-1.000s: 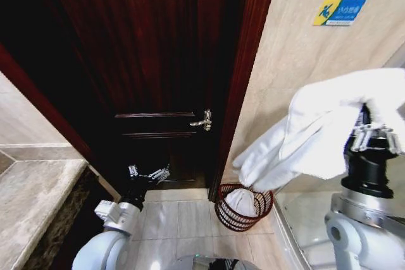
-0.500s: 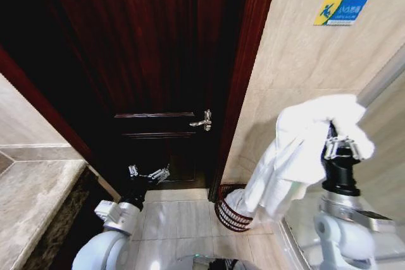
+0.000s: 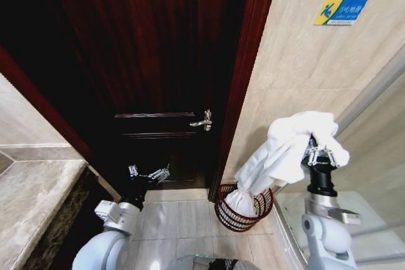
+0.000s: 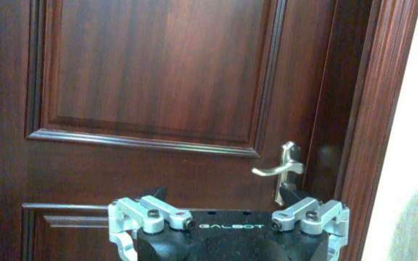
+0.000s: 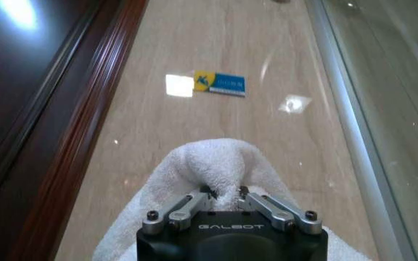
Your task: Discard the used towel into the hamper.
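Observation:
A white towel (image 3: 285,150) hangs from my right gripper (image 3: 321,151), which is shut on its top fold at the right, by the tiled wall. In the right wrist view the fingers (image 5: 187,206) pinch the towel (image 5: 209,163), with the gripper (image 5: 225,194) pointing at the wall. The towel's lower end reaches down to the mouth of the hamper (image 3: 231,218), a dark reddish openwork basket on the floor by the door frame; white cloth shows inside it. My left gripper (image 3: 149,173) stands open and low at the left, facing the door, holding nothing (image 4: 223,197).
A dark wooden door with a silver handle (image 3: 204,120) fills the middle. A blue and yellow sign (image 3: 340,11) sits on the beige tiled wall. A glass panel (image 3: 380,150) stands at the right, and a stone ledge (image 3: 31,200) at the left.
My right gripper has come down and moved away from the camera with the towel. The towel now hangs narrower, with its end at the hamper. The left arm has not moved.

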`<state>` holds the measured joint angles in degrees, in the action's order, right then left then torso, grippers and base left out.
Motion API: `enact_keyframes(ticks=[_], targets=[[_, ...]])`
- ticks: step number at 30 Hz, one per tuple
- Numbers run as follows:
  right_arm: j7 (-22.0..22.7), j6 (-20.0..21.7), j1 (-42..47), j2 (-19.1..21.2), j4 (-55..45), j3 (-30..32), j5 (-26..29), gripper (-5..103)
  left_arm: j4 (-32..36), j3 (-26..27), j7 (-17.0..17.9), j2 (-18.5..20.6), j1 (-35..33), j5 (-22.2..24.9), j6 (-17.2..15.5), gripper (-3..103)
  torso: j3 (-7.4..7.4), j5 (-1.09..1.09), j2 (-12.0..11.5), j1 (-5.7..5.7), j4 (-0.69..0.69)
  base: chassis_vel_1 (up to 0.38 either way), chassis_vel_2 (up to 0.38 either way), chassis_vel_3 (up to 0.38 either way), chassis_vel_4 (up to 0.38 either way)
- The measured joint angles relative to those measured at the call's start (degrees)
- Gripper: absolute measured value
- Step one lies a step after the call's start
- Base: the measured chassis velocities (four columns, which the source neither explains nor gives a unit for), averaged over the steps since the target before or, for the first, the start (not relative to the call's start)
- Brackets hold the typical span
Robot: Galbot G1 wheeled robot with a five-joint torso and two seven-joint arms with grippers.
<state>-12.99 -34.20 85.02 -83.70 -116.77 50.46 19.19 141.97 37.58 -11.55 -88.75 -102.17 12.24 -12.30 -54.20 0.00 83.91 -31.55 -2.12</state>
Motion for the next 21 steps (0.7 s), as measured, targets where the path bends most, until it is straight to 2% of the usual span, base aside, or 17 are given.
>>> enact_keyframes(ticks=[3,9,15,21], targets=[[-1.10,-2.14,0.53,-0.73,3.41,0.00,-0.12,12,0.00,0.00,0.00,0.00,0.00,0.00,0.00,100,0.00,0.00,0.00,0.00,0.00,0.000,0.000,0.000,0.000],[-1.47,-3.52,0.91,-0.97,7.39,-0.48,-0.02,12,0.00,0.00,0.00,0.00,0.00,0.00,0.00,100,0.00,0.00,0.00,0.00,0.00,0.000,0.000,0.000,0.000],[-4.36,-7.37,-0.65,-0.69,17.49,-0.92,0.52,12,0.00,0.00,0.00,0.00,0.00,0.00,0.00,100,0.00,0.02,0.00,0.00,-0.01,0.000,0.000,0.000,0.000],[-4.58,-8.69,-1.88,-0.33,23.28,-1.59,0.70,12,0.00,0.00,0.00,0.00,0.00,0.00,0.00,100,0.00,0.00,0.00,0.00,0.00,0.000,0.000,0.000,0.000]])
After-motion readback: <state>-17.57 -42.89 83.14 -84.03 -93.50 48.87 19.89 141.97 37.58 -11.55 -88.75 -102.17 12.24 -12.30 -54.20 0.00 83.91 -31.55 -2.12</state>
